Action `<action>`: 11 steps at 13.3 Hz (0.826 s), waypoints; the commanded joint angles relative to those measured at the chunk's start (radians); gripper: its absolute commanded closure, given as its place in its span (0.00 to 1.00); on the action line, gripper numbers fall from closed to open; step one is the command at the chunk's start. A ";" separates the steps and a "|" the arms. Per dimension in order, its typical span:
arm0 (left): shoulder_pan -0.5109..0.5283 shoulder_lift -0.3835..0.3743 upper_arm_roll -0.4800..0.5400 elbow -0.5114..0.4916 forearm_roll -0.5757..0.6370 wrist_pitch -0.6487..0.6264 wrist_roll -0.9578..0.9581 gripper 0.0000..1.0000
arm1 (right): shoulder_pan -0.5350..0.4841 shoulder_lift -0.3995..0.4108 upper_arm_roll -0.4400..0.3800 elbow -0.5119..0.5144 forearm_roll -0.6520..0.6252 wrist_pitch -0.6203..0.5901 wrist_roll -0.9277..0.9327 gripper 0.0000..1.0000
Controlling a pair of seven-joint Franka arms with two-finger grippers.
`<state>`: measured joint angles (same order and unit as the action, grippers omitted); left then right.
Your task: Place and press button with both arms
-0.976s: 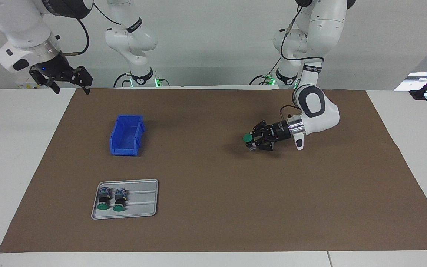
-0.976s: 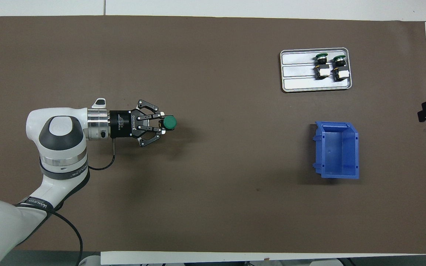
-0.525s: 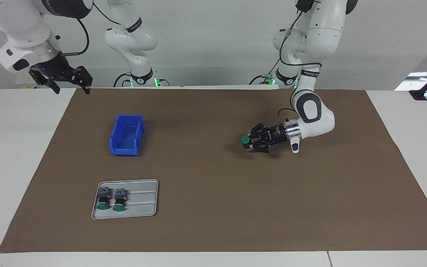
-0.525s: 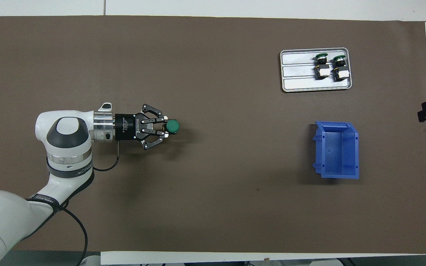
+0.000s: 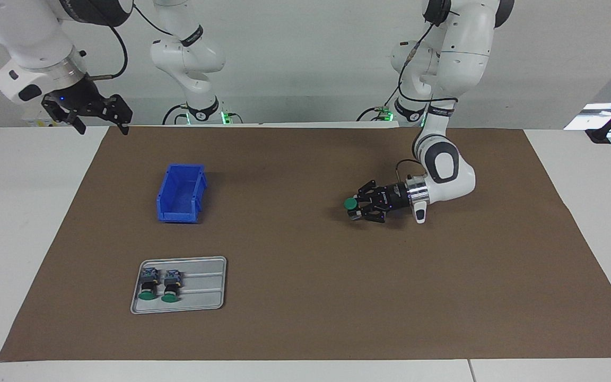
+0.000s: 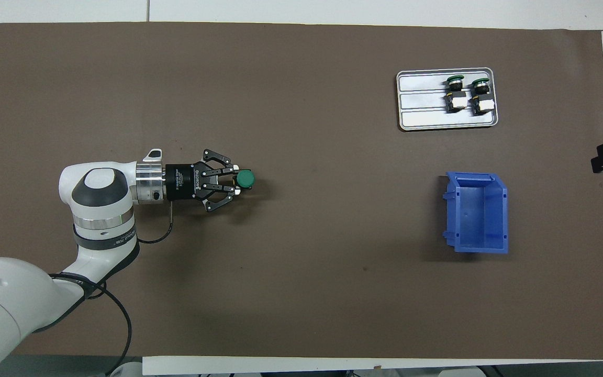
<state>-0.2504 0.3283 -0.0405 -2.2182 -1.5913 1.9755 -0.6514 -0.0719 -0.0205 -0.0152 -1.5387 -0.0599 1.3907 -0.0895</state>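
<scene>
Tools first, going across the facing view. We see the right tool [image 5: 89,114] raised over the table's [image 5: 29,212] white edge at the right arm's end, just off the corner of the brown mat [image 5: 305,318]; that arm waits, and its fingers stand spread apart with nothing between them.

Next we have the blue bin [image 5: 181,193] on the mat, open side up, toward the right arm's end. Farther from the robots than the bin sits the grey tray [image 5: 204,289]. Two spare buttons [image 5: 160,286] lie side by side in the tray, at the tray end toward the right arm, green caps pointing away from the robots.

Then the left tool [image 5: 357,208], low over the mat toward the left arm's end of the table, lying nearly level and pointing toward the bin's end. We read it as clamped on the button [image 5: 350,203]: fingers closed around the barrel, green cap sticking out past the fingertips. We cannot tell whether the button's lower end touches the mat; its shadow sits right under it.

In the overhead view the same button [image 6: 245,179] shows at the tip of the left tool [image 6: 234,181], well apart from the bin [image 6: 477,212] and the tray [image 6: 422,112].
</scene>
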 commanded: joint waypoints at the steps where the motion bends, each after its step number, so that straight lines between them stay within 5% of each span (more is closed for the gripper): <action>1: 0.008 0.008 -0.002 0.002 -0.030 -0.024 0.022 0.86 | -0.005 -0.016 0.000 -0.017 0.015 -0.006 -0.016 0.02; 11: -0.003 0.014 -0.002 0.000 -0.039 0.002 0.026 0.85 | -0.006 -0.016 0.000 -0.017 0.015 -0.006 -0.016 0.02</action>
<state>-0.2516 0.3329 -0.0411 -2.2180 -1.6042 1.9705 -0.6465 -0.0719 -0.0205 -0.0152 -1.5387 -0.0599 1.3907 -0.0895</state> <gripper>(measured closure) 0.674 0.013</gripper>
